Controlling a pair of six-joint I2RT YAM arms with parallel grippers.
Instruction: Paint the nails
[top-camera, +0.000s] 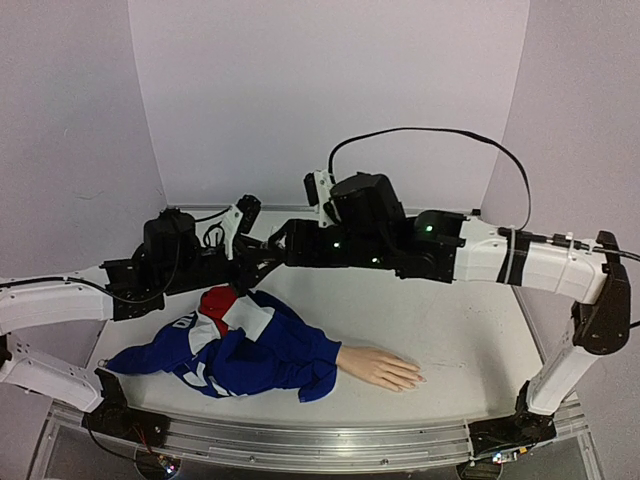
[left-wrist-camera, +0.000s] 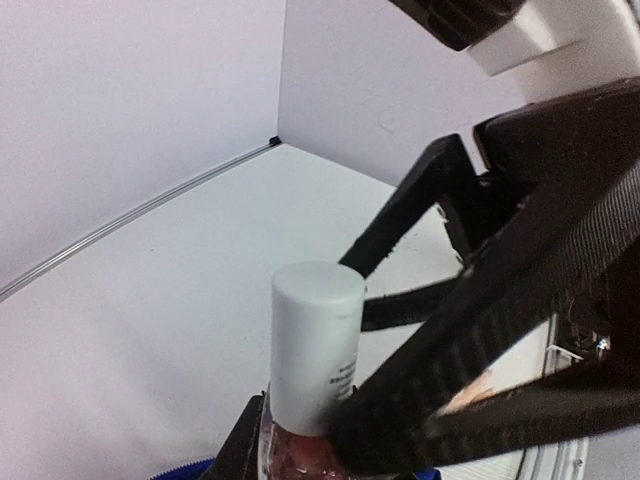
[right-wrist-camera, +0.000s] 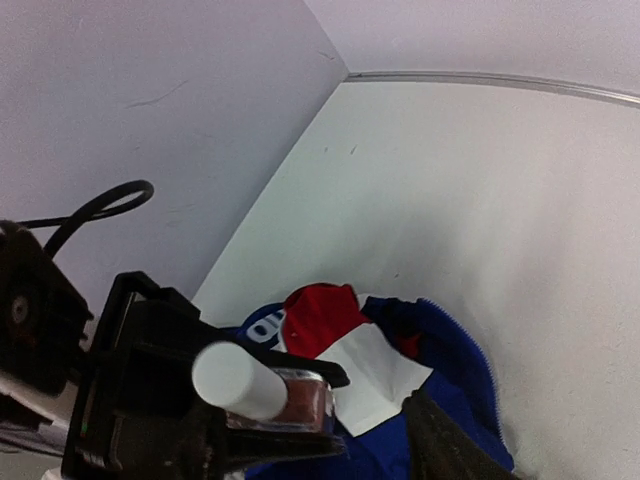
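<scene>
**Left gripper** (right-wrist-camera: 295, 408): clamped on the polish bottle (left-wrist-camera: 292, 455). In the left wrist view the glass body, with pinkish contents, sits at the bottom centre of the frame between the two black fingers. In the top view this claw lies left of centre, above the garment.

**Cap** (left-wrist-camera: 316, 345): a white cylinder seated on the bottle, tilted slightly and pointing to the upper part of the left wrist frame. In the right wrist view it points to the left and slightly upward.

**Right gripper** (left-wrist-camera: 375, 280): jaws apart. Two slim black fingers spread in a narrow V at centre right of the left wrist frame, with their tips just beside the cap. I cannot tell whether they touch it. The arm reaches across the middle of the top view from the right edge.

**Mannequin hand** (top-camera: 380, 368): beige, lying palm down on the table (top-camera: 470, 340) at lower centre of the top view, fingers pointing right. It is well apart from both claws.

**Nails** (top-camera: 415, 378): at the fingertips on the right end of the hand. They are too small for any colour to be made out.

**Sleeve** (top-camera: 270, 355): blue cloth with red and white patches, crumpled at lower left of centre. It covers the arm up to the wrist.
</scene>
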